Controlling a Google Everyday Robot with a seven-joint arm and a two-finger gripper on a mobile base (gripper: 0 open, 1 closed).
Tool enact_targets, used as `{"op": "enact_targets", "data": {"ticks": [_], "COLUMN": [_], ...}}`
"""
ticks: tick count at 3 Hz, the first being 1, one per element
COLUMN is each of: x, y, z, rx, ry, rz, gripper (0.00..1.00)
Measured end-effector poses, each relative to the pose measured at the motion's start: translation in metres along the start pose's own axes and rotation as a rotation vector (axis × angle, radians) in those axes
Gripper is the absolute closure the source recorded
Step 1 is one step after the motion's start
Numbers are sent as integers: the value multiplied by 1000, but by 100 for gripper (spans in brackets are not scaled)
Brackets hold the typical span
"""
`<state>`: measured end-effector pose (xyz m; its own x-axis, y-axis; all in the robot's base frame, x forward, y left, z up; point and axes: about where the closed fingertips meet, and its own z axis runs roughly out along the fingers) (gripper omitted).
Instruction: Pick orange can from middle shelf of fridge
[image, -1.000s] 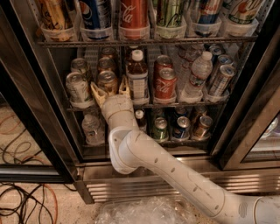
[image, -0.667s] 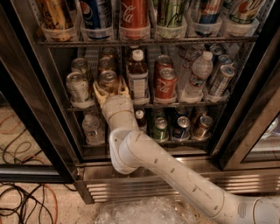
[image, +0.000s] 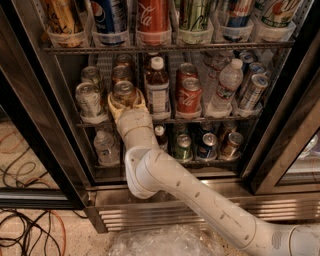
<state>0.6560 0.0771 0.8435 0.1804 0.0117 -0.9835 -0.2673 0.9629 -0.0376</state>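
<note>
The gripper (image: 126, 104) is inside the fridge (image: 280, 150), up at the front edge of the middle shelf (image: 200, 120), with the arm (image: 200, 200) reaching in from low on the right. The orange can (image: 124, 92) sits dead ahead of the gripper and a touch above it, so close the 2 look to be touching. The can's lower body is tucked behind the gripper's head, and only the upper body and silver top show. Clamped or loose? Clamped.

The can stands upright, long axis vertical, and the gripper comes at it from the front and below, square to that axis. That's the relation that counts: the can is straight in front, not off to either side. There's only 1 arm, so no choice of reach.

Just left of the gripper stands a silver can (image: 89, 100). Just right of it is a bottle (image: 157, 92), close by the orange can. Beyond the bottle are 2 red cans (image: 189, 95). Straight behind the orange can another can (image: 121, 74) waits in the same lane.

My read: the grasp is the step in hand. Any pull wants to come straight back toward the gripper's wrist, because the bottle on the right leaves little room to swing.
</note>
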Motion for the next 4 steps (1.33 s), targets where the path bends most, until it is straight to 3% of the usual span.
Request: {"op": "enact_targets", "data": {"ticks": [2, 4], "x": [-5, -32], "y": [2, 12], "z": [0, -9], "rx": [-11, -58], "ry": [-5, -54], "rz": [10, 19], "gripper": [100, 100]}}
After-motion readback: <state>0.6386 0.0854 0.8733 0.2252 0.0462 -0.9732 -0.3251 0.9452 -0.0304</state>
